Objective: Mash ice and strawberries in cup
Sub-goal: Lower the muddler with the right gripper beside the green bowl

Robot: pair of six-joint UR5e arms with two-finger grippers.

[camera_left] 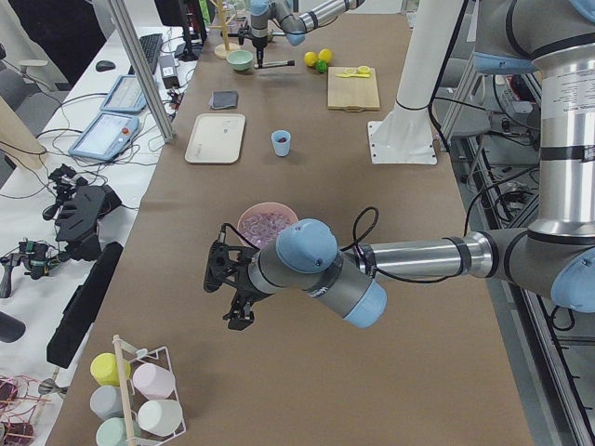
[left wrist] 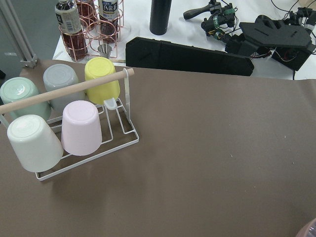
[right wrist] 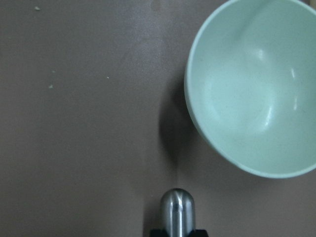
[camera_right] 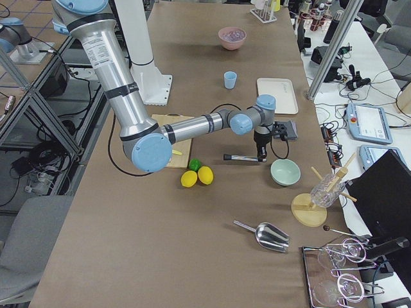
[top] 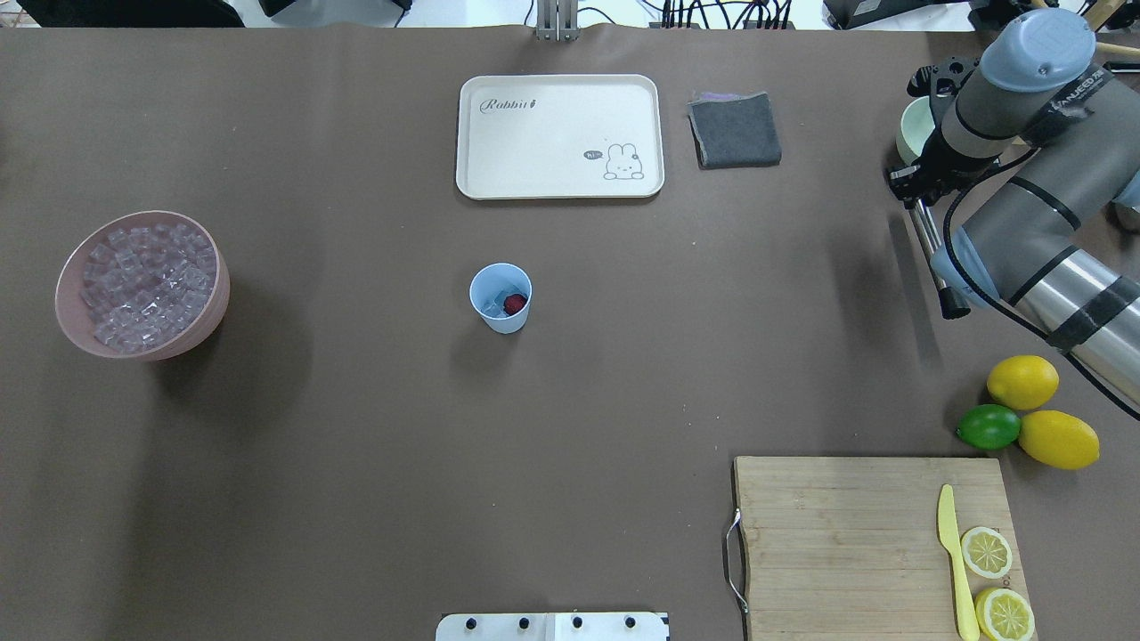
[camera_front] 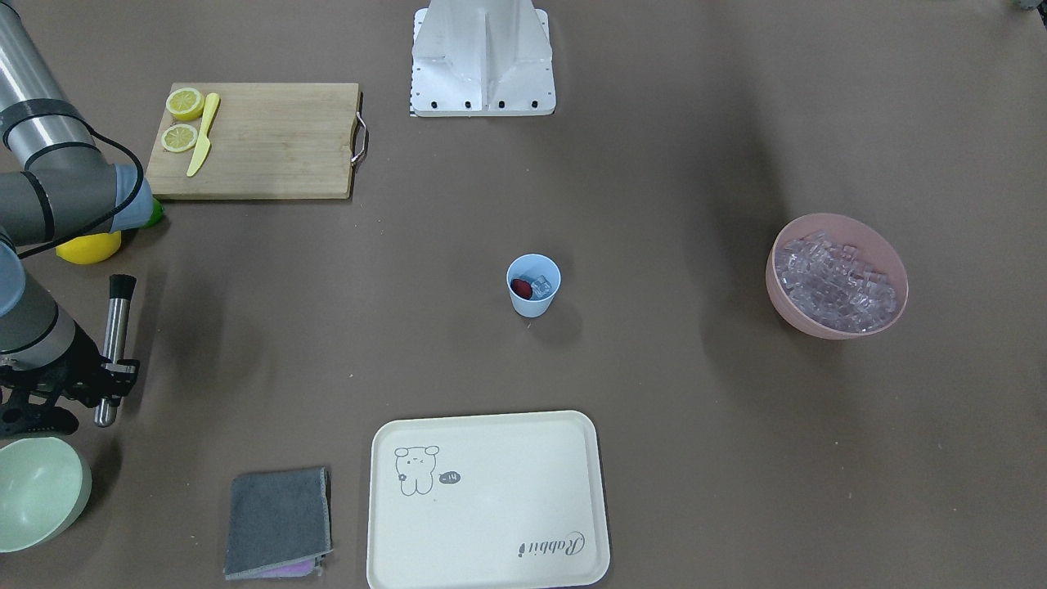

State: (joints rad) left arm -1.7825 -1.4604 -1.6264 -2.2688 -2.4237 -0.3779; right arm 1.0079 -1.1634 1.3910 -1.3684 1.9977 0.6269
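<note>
Right gripper (camera_front: pixel 110 378) clamps a metal masher (camera_front: pixel 117 327), held level; the cup (camera_front: pixel 533 285) stands well apart to its left, mid-table

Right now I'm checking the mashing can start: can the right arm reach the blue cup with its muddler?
Probably yes. The right gripper holds the muddler off to the side, and only bare table lies between it and the cup.

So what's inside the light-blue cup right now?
The cup holds one red strawberry beside a few clear ice cubes. Anything beneath them, and the cup's bottom, is covered.
</note>
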